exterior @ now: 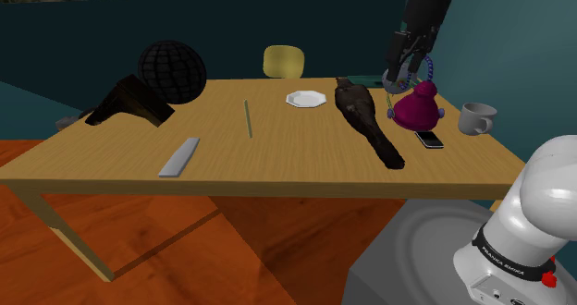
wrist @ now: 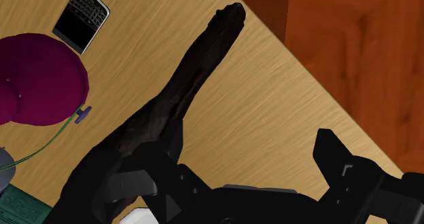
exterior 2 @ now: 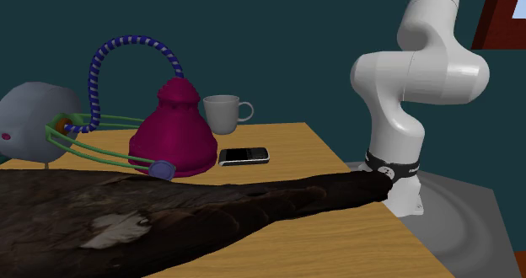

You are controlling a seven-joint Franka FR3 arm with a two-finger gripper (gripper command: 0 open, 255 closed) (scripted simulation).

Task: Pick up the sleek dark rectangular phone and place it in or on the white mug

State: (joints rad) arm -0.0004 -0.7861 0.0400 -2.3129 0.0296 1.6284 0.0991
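Closest, in the second exterior view, a long dark bird-shaped object (exterior 2: 169, 221) sprawls across the desk (exterior 2: 354, 243); behind it the dark phone (exterior 2: 244, 156) lies flat on the desk, just beside a magenta bell-shaped object (exterior 2: 174, 133) and near the white mug (exterior 2: 223, 114); the gripper (exterior: 404, 79) hangs above the bird-shaped object, fingers (wrist: 334, 153) spread, holding nothing.
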